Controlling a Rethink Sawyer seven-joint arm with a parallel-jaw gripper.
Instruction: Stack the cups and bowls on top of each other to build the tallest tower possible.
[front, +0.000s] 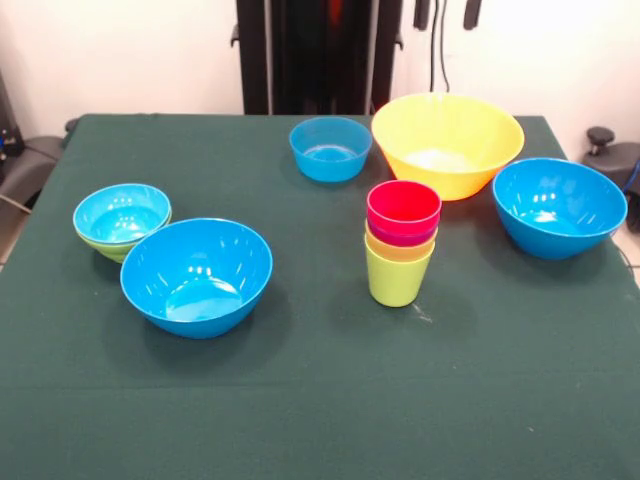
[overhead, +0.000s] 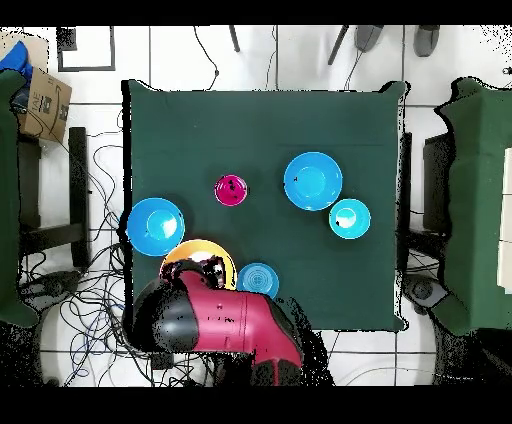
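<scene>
Front view. The gripper's two dark fingertips show at the top edge, right of the dark pedestal column (front: 320, 55) that stands behind the green table (front: 320, 400). Nested cups (front: 402, 243) stand upright near the middle, long axis vertical, mouths up: red on top, a purple rim under it, then yellow, lime green lowest. Very large yellow bowl (front: 447, 143) sits just behind them, mouth up, apart from them. Small blue bowl (front: 330, 148) lies beside the yellow one, to its left in this picture. Large blue bowl (front: 559, 207) sits toward the picture's right edge. Another large blue bowl (front: 197, 275) sits at front left, level, mouth up. Behind it, a small blue bowl nested in a lime green bowl (front: 122, 221), both mouths up.

Overhead view. Red and black arm (overhead: 215, 320) reaches over the table's bottom edge and covers part of the yellow bowl. The gripper is over the yellow bowl, but whether the jaws are open or closed cannot be told. Cups read as one red circle at centre, well apart from the arm. The small blue bowl lies just beside the arm.
</scene>
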